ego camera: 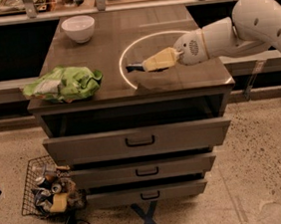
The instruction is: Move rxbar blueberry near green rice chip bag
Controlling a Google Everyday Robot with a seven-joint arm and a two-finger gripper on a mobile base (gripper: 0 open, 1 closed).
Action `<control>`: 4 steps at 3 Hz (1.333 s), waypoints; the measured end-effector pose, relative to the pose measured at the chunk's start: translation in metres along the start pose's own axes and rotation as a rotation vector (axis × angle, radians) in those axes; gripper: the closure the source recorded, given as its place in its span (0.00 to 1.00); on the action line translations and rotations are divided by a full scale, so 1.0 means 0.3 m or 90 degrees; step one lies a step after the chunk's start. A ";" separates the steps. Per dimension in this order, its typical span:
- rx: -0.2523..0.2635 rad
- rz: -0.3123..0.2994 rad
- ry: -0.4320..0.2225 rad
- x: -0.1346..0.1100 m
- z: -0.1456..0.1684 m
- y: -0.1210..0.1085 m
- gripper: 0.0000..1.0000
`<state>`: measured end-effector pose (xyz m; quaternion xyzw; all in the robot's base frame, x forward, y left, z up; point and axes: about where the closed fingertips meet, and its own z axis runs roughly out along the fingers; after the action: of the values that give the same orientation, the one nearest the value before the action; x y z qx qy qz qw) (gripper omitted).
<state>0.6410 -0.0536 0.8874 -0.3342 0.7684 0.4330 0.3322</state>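
The rxbar blueberry [134, 67], a small dark flat bar, sticks out of the tip of my gripper [143, 65], which is shut on it just above the tabletop, right of the middle. The gripper's pale yellow fingers [156, 60] point left, and the white arm comes in from the right. The green rice chip bag [65, 84], crumpled and bright green with a whitish patch, lies at the front left corner of the top, well to the left of the bar.
A white bowl [78, 28] stands at the back left of the brown cabinet top [187, 81]. A bright light ring [123, 60] shows on the top. Three drawers [139, 141] stick out below. A wire basket of cans [49, 191] sits on the floor at the left.
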 end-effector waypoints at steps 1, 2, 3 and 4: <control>0.038 -0.017 0.065 0.020 0.021 -0.046 1.00; 0.062 -0.036 0.135 0.053 0.063 -0.099 1.00; 0.061 -0.038 0.141 0.060 0.076 -0.101 0.74; 0.059 -0.038 0.143 0.062 0.084 -0.100 0.51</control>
<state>0.6604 -0.0474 0.8491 -0.3876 0.8095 0.3471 0.2718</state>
